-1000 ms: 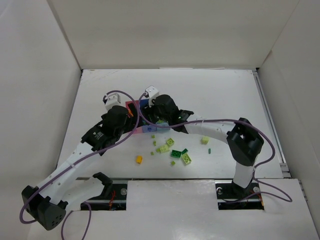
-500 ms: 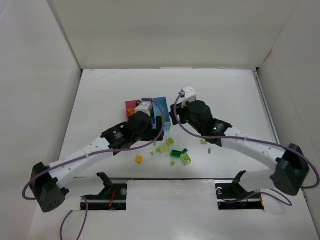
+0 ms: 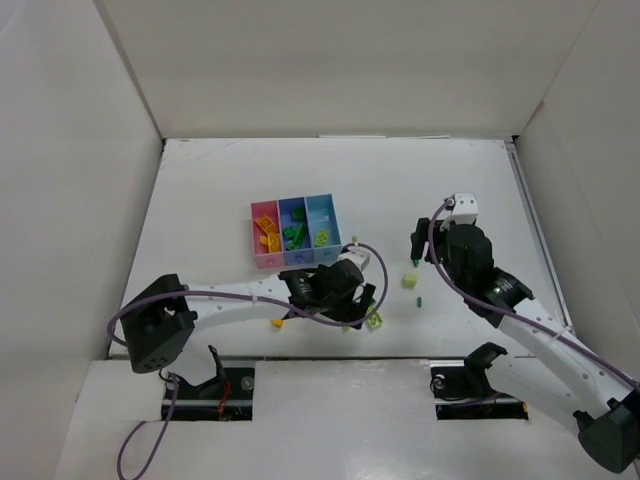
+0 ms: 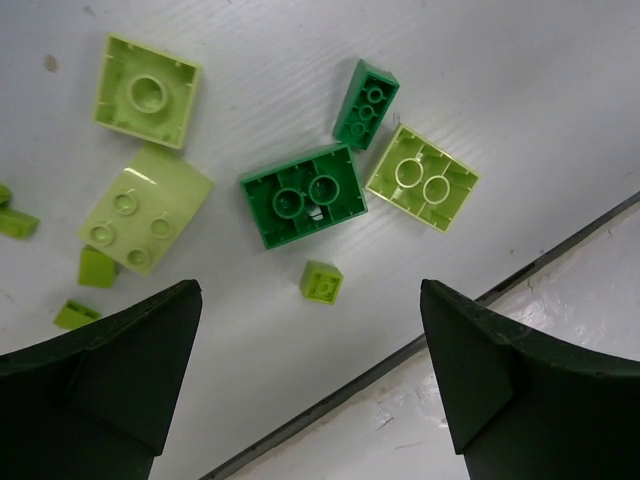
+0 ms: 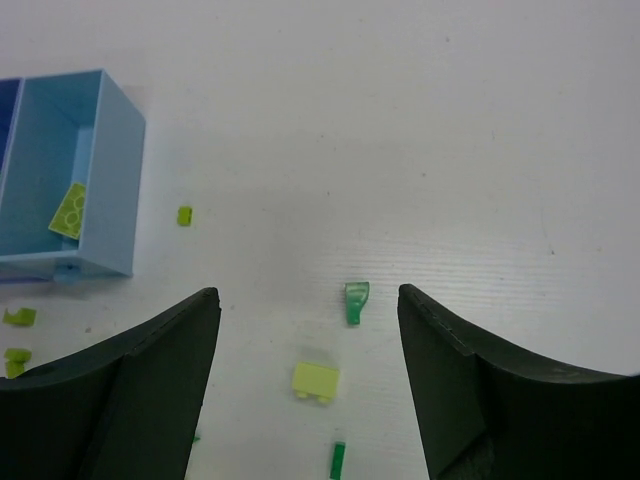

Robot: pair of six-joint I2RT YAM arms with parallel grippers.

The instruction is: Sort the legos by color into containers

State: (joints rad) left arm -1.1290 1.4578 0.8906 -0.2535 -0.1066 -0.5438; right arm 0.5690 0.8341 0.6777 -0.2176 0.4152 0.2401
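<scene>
The three joined bins stand mid-table: pink with orange bricks, periwinkle with dark green ones, light blue with a lime brick. My left gripper is open and empty over the loose pile: a dark green brick, a small dark green brick, lime bricks and a tiny lime piece. My right gripper is open and empty above a pale lime brick and a dark green slope piece.
An orange brick lies left of the pile, near the table's front edge. A thin dark green piece and a tiny lime bit lie loose. White walls enclose the table.
Both arms have left the bins. The left gripper swung toward the front over the loose pile. The right gripper drew back to the right over the lone lime brick.
</scene>
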